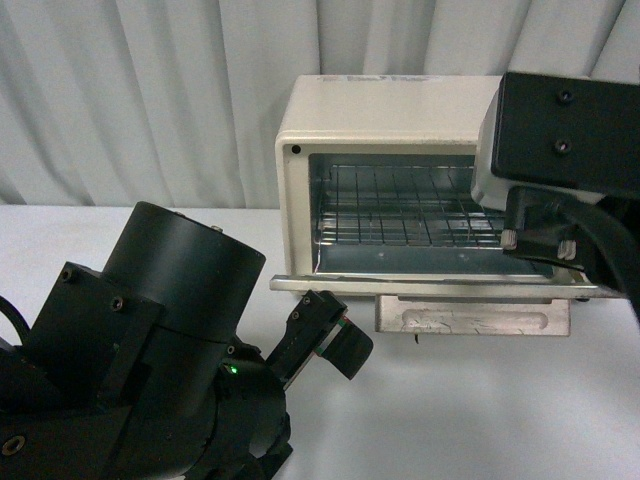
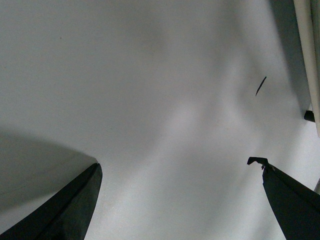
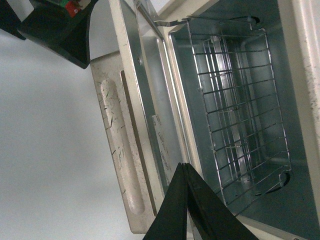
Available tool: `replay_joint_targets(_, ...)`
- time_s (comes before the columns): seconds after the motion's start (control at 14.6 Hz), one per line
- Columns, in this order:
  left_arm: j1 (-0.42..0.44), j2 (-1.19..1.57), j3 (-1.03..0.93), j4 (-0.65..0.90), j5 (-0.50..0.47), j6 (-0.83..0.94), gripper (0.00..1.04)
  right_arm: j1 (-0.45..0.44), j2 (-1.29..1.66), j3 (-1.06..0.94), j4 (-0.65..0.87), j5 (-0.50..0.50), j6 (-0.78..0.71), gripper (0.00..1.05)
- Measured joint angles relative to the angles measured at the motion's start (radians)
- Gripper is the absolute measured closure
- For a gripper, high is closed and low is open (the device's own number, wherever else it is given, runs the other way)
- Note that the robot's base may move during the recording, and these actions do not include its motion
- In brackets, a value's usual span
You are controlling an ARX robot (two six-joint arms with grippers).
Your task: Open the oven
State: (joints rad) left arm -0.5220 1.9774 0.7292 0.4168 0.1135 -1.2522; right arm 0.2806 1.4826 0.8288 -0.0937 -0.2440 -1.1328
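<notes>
Oven (image 1: 380,112), door (image 1: 400,286) down flat, wire rack (image 1: 400,205) inside

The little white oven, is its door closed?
No, the door of the cream-white boxy toaster oven lies folded down flat, and the metal wire rack inside shows plainly.

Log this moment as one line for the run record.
oven: door down, open | wire rack: inside, bare | left gripper: open, by door's left corner | right gripper: shut, empty, by door's right end
</notes>
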Motion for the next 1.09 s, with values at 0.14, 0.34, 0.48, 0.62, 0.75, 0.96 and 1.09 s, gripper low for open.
replay_joint_targets(0.14, 0.000, 0.000, 0.000, 0.000, 0.000, 0.000, 0.07, -0.006, -0.021, 0.013, -0.020, -0.011, 0.000, 1.03)
replay_joint_targets(0.34, 0.000, 0.000, 0.000, 0.000, 0.000, 0.000, 0.07, -0.014, -0.048, 0.055, 0.021, -0.015, -0.001, 0.96)
replay_joint_targets(0.48, 0.000, 0.000, 0.000, 0.000, 0.000, 0.000, 0.07, -0.019, -0.061, 0.072, 0.027, -0.014, -0.001, 0.42)
replay_joint_targets(0.62, 0.000, 0.000, 0.000, 0.000, 0.000, 0.000, 0.07, -0.019, -0.061, 0.072, 0.027, -0.014, -0.001, 0.20)
replay_joint_targets(0.75, 0.000, 0.000, 0.000, 0.000, 0.000, 0.000, 0.07, 0.003, -0.062, -0.012, 0.309, 0.140, 0.102, 0.12)
replay_joint_targets(0.96, -0.002, 0.000, 0.000, 0.000, 0.003, 0.000, 0.07, -0.047, -0.167, -0.338, 0.821, 0.458, 0.696, 0.43)
replay_joint_targets(1.09, -0.002, 0.000, 0.000, 0.000, -0.001, 0.000, 0.07, -0.093, -0.267, -0.438, 0.941, 0.445, 0.974, 0.65)
